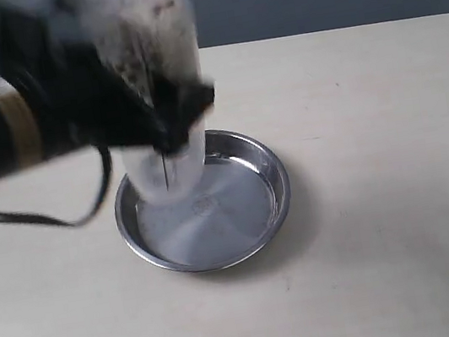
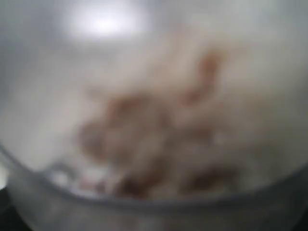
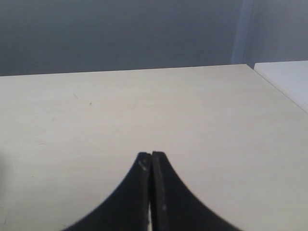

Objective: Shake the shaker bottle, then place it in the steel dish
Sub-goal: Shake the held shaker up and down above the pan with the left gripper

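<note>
Frosted shaker bottle [image 1: 145, 36], clamped in the left tool [image 1: 170, 124], hangs over the steel dish [image 1: 280, 181]; right tool [image 3: 151, 161] closed.

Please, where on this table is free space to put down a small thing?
The table is bare on the whole right, from the steel dish rim to the picture edge, and also nearer the camera. The right gripper, shut, has only bare table ahead. Crowded: the dish's left side, where the left gripper holds the shaker bottle.
</note>
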Robot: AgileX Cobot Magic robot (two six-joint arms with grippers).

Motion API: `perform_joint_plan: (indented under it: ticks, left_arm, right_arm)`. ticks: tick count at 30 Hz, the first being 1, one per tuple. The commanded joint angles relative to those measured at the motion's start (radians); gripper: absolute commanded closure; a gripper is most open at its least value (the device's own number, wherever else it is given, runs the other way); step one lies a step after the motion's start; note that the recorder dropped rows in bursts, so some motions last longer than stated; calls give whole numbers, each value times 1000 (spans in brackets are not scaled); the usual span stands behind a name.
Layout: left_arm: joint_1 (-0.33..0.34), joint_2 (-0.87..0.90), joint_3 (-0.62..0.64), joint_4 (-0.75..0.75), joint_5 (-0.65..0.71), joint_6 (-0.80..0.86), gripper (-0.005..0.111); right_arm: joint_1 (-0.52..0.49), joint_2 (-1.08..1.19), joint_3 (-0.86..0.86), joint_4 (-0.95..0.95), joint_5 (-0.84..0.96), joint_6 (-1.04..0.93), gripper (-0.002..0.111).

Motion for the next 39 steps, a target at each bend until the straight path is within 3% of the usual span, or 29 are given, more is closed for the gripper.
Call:
perform_joint_plan:
  ticks: [1, 3, 6, 8, 11, 13, 17, 19, 21, 23, 28, 30, 32, 34, 37, 39]
  left_arm:
    - [-5, -109, -123, 18, -117, 21, 106]
    - [-11, -137, -170, 16, -33, 50, 106]
    - [-19, 5, -44, -20, 39, 26, 106]
    - [-19, 55, -30, -20, 3, 16, 106]
    - [-19, -69, -155, 13, -86, 45, 106]
    - [-19, -101, -208, 10, -26, 55, 106]
    - [-21, 73, -20, -23, 9, 27, 106]
    - [-21, 88, -22, -30, -12, -21, 106]
    - [-21, -23, -92, -11, -86, -6, 106]
    - [-21, -91, -149, 8, -73, 35, 106]
    - [-21, 95, 36, -49, -45, -5, 106]
    - [-21, 39, 9, -53, -105, -66, 106]
    - [-21, -80, -61, -14, -178, -5, 106]
    - [-26, -123, -83, -28, -102, 86, 106]
    - [-30, 31, 47, -94, 27, 82, 106]
    - [-30, 56, 37, -113, 10, 61, 106]
  right_arm:
    - [-3, -5, 1, 1, -12, -2, 109]
    - [-3, -5, 1, 1, -12, -2, 109]
    - [-3, -5, 1, 1, -12, -2, 109]
    - [-3, -5, 1, 1, -12, -2, 109]
    - [-3, -5, 1, 1, -12, -2, 109]
    - [-3, -5, 1, 1, -12, -2, 109]
    - [-3, -5, 1, 1, -12, -2, 109]
    - [-3, -5, 1, 1, -12, -2, 109]
    - [-3, -5, 1, 1, -12, -2, 109]
    - [-3, -5, 1, 1, -12, -2, 109]
    - [-3, -5, 1, 1, -12, -2, 109]
    - [-3, -5, 1, 1, -12, -2, 109]
    - [-3, -5, 1, 1, -12, -2, 109]
    - [-3, -5, 1, 1, -12, -2, 109]
    - [-3, -5, 1, 1, -12, -2, 109]
    - [-3, -5, 1, 1, -12, -2, 109]
